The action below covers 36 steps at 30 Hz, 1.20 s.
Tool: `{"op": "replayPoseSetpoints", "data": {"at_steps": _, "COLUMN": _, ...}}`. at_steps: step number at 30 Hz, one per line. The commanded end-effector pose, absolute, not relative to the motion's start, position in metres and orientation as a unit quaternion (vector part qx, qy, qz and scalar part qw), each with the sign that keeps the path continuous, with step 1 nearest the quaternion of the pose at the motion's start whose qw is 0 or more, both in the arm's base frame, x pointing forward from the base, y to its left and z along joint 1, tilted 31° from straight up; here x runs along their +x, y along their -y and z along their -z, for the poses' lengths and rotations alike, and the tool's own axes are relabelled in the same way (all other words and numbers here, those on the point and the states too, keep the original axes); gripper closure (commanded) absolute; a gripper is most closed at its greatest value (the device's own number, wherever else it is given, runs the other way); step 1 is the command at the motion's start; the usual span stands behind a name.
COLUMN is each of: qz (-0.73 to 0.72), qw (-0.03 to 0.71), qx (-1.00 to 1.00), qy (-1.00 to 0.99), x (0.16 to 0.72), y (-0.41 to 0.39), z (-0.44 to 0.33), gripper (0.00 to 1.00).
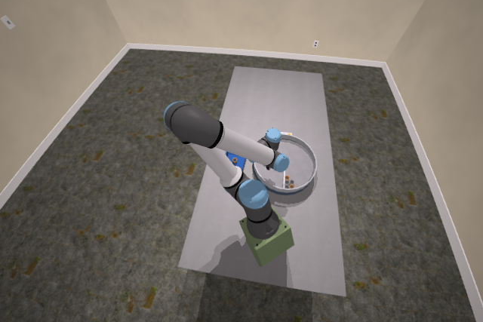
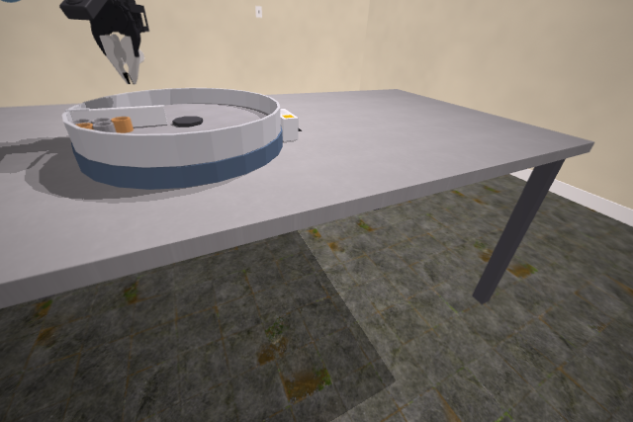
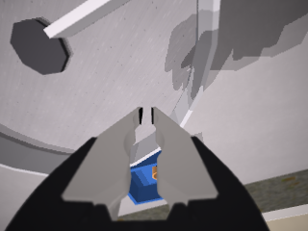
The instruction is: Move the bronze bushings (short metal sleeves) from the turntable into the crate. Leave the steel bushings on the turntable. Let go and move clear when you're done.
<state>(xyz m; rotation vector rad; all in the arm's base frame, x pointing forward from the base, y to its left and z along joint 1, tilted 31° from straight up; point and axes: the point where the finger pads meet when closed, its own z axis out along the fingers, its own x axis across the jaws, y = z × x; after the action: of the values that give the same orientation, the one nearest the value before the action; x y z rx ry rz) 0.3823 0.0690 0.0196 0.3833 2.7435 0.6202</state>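
Observation:
My gripper [image 2: 131, 81] [image 3: 146, 108] is shut, with only a narrow empty gap between its fingertips. It hangs above the turntable [image 1: 312, 162] [image 2: 168, 149] [image 3: 120, 87], over the side nearer the crate. A bronze bushing [image 1: 287, 177] [image 2: 123, 124] and another bronze bushing [image 1: 291, 185] [image 2: 84, 126] stand close together on the turntable with steel bushings [image 1: 291, 181] [image 2: 104, 126], beside the divider. The blue crate [image 1: 240, 162] [image 3: 141, 190] stands left of the turntable in the top view and holds a bronze bushing [image 1: 235, 158] [image 3: 154, 172]. The arm and fingers hide part of the crate.
The turntable has a raised round wall and a straight white divider [image 1: 284, 179] [image 2: 147, 116] [image 3: 82, 18]. A dark hub disc [image 2: 187, 121] [image 3: 38, 45] lies at its middle. A small white box [image 2: 289, 126] stands against the outside of its wall.

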Motion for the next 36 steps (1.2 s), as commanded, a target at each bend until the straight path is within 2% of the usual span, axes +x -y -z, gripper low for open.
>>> {"op": "replayPoseSetpoints", "data": {"at_steps": 1, "qz": -0.223, "qw": 0.141, "qx": 0.163, "qy": -0.951, "x": 0.379, "y": -0.051, "z": -0.008, "gripper": 0.94}}
{"op": "replayPoseSetpoints", "data": {"at_steps": 36, "qz": -0.244, "qw": 0.1, "qx": 0.339, "qy": -0.903, "x": 0.362, "y": 0.06, "z": 0.043, "gripper": 0.94}}
